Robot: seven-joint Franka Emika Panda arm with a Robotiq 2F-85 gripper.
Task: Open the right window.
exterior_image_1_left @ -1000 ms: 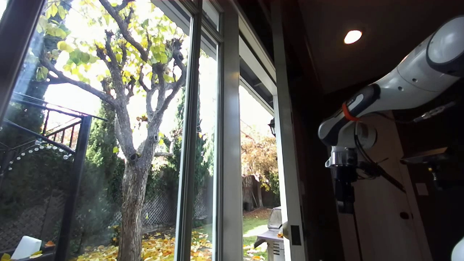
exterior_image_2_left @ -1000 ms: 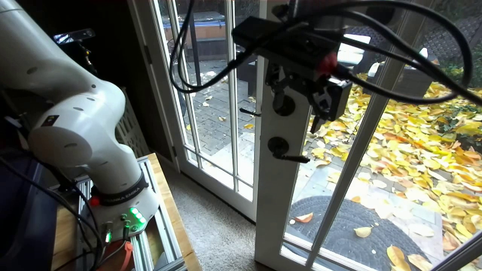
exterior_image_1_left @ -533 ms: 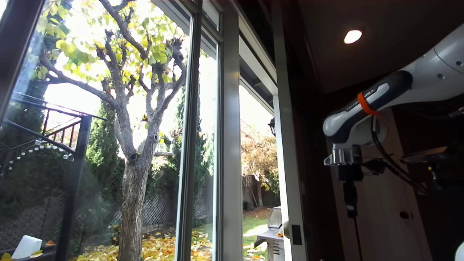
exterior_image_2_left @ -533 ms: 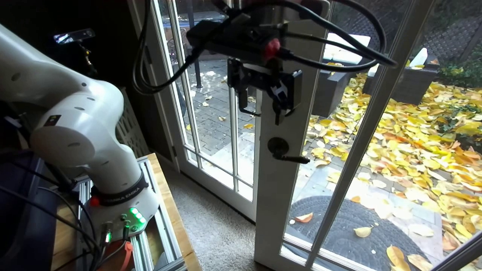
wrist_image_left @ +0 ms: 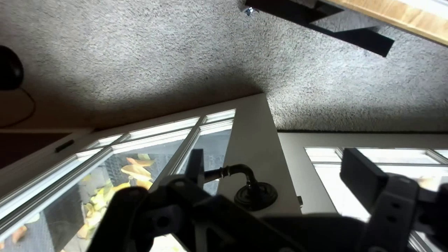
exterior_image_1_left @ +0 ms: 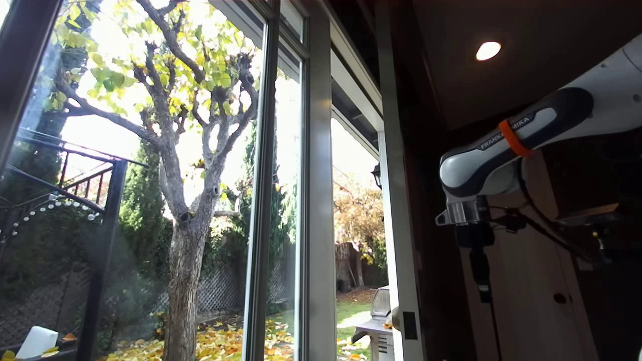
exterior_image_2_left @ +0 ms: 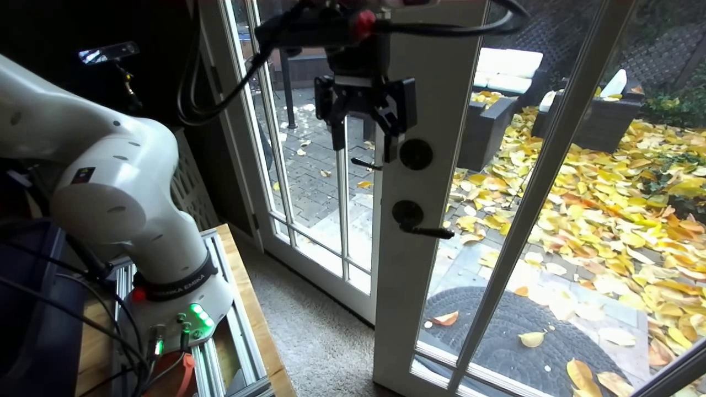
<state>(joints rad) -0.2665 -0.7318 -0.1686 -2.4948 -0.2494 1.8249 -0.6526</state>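
Spread gripper (exterior_image_2_left: 363, 154) hung near right window (exterior_image_2_left: 405, 309)

The arm (exterior_image_2_left: 168, 242) stood on the bench (exterior_image_2_left: 252, 309). From the bench's window-side edge a strip of carpet (exterior_image_2_left: 309, 320) ran to the foot of the left window (exterior_image_2_left: 320, 271). The gripper hung past that edge, jaws wide apart and holding nothing; whether a finger (exterior_image_2_left: 389, 148) touched either window, I could not tell. The right window stood past the same edge, its free side roomward of the left window. Beyond both lay a mat (exterior_image_2_left: 513, 314), seats (exterior_image_2_left: 485, 132) and leaves (exterior_image_2_left: 606, 193).

An exterior view showed the whole handle (exterior_image_2_left: 427, 232), fingertips higher, near a disc (exterior_image_2_left: 417, 154). In the wrist view a finger hid its tip, and a black bar (wrist_image_left: 367, 41) lay by the bench. A tree (exterior_image_1_left: 183, 271) and ceiling light (exterior_image_1_left: 488, 50) showed only in an exterior view, where dark space parted gripper from right window.
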